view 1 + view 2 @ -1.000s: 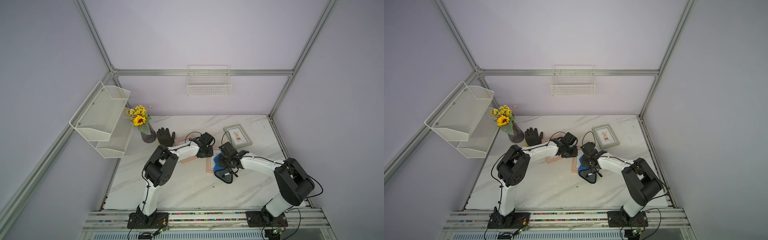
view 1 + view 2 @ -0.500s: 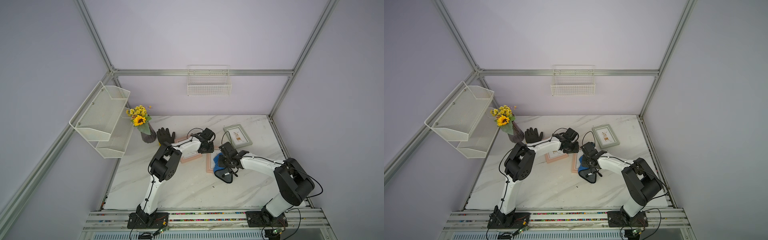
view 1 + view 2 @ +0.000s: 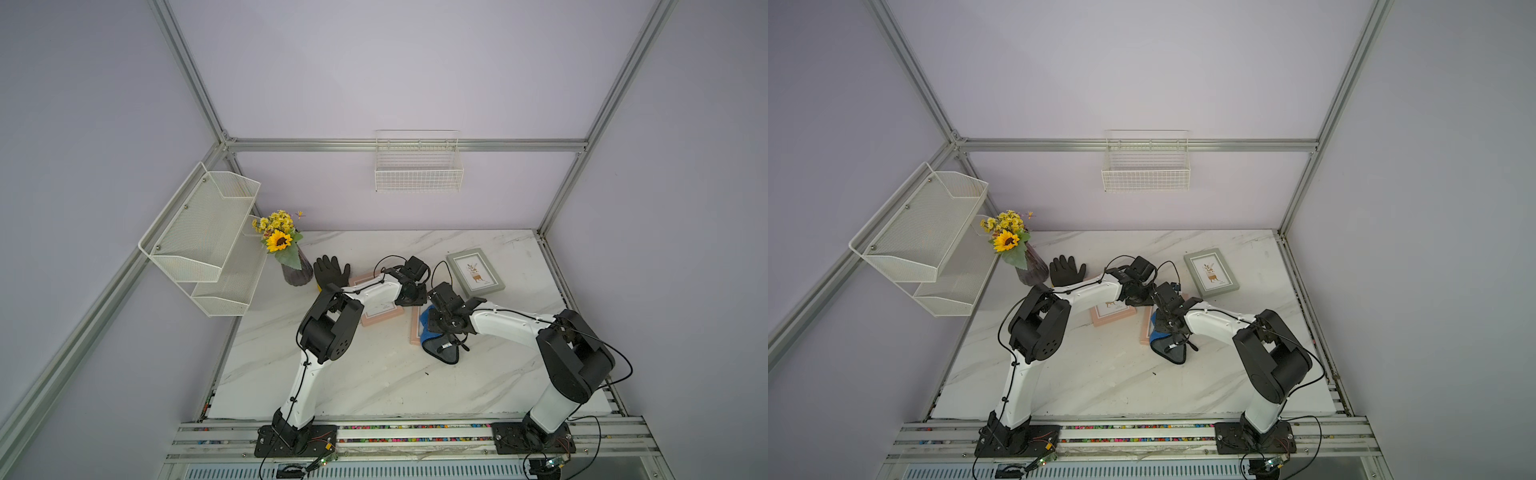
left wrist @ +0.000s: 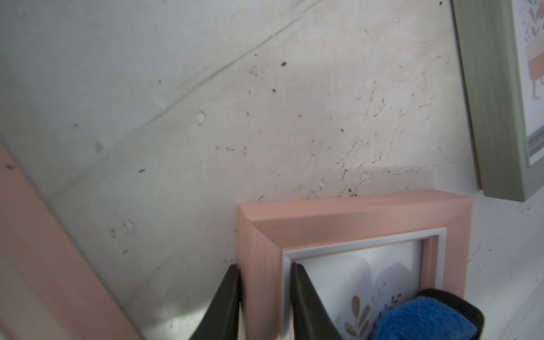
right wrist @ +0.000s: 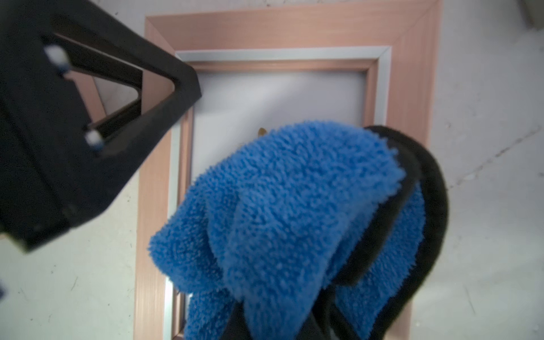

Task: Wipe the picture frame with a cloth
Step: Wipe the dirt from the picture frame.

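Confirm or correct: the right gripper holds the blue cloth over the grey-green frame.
Wrong frame: the right gripper holds the blue cloth over a pink frame, as the right wrist view shows; the grey-green frame lies apart, uncovered.

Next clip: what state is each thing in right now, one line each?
held pink frame: lying flat, one side rail pinched
left hand: shut on the held pink frame
cloth: bunched, draped over the held pink frame
right hand: shut on the cloth
second pink frame: lying flat, ungripped
grey-green frame: lying flat, untouched
glove: lying flat, untouched
vase: upright, holding flowers
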